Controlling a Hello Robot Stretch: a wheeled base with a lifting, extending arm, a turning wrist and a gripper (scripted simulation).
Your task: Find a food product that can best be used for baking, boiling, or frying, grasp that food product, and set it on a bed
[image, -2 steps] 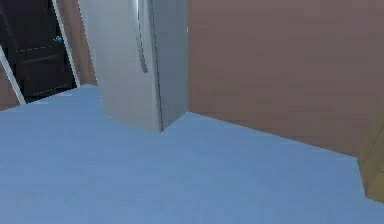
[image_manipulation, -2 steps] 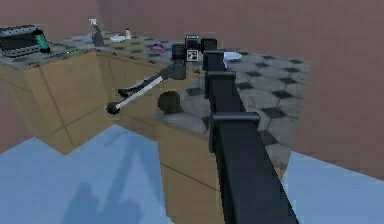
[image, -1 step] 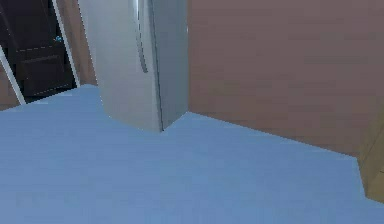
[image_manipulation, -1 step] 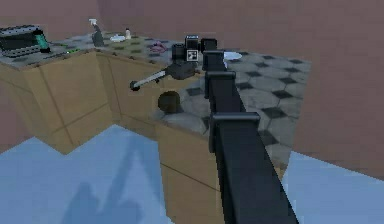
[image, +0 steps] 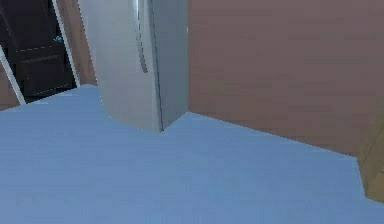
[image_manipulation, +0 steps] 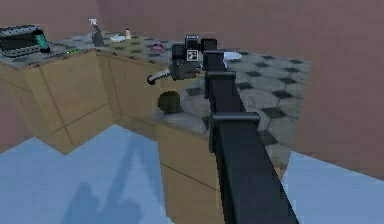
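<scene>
One fridge (image: 132, 60), one door (image: 35, 48), one counter (image_manipulation: 268, 88)

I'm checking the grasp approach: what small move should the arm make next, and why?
Probably lower the gripper toward the dark rounded thing on the counter, perhaps the food. In the arm side view it lies just below the fingers, and contact cannot be told.

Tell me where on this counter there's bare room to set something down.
The barest patch is the countertop right of the arm, between it and the wall. The far left stretch is crowded: a dark appliance, a spray bottle and small things beside it. A dark round thing sits near the gripper.
</scene>
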